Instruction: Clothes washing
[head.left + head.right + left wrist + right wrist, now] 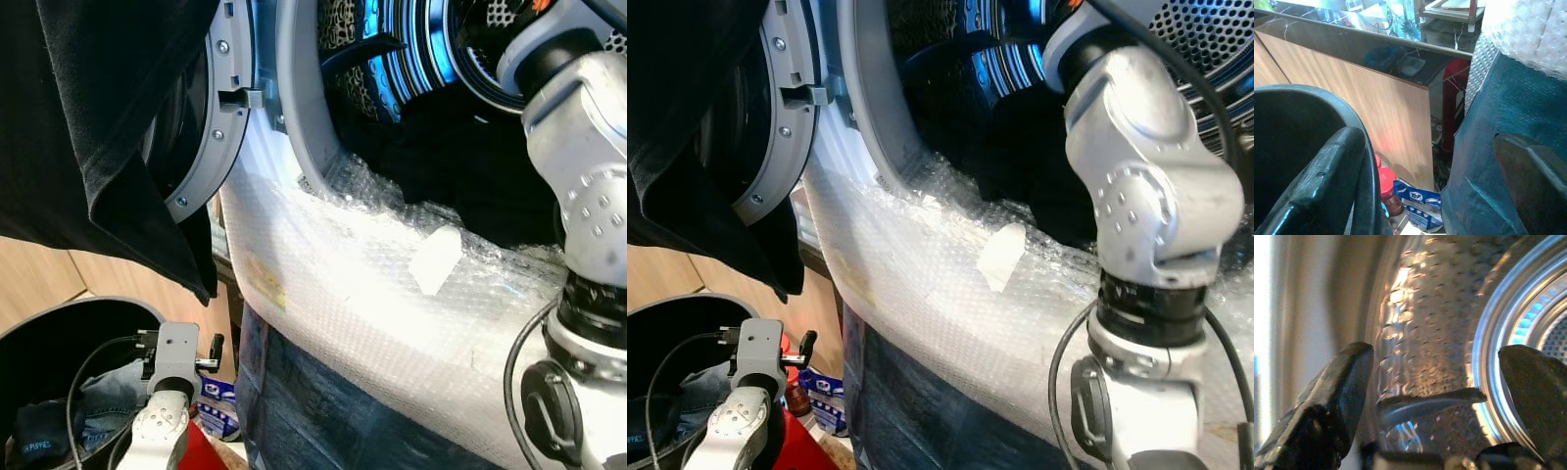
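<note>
Right gripper (1435, 396), fingers apart and empty, reaches inside the perforated steel drum (1425, 338); dark clothes (460, 166) lie at the drum's mouth (push them deeper, clear of the grey door seal (299, 108)).

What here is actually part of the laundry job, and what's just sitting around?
For the washing:
washing machine drum
open door
black garment draped over the door
dark bin holding jeans
right gripper, open, inside the drum

Just lying about:
bubble wrap on the machine
blue packet
red jars
</note>
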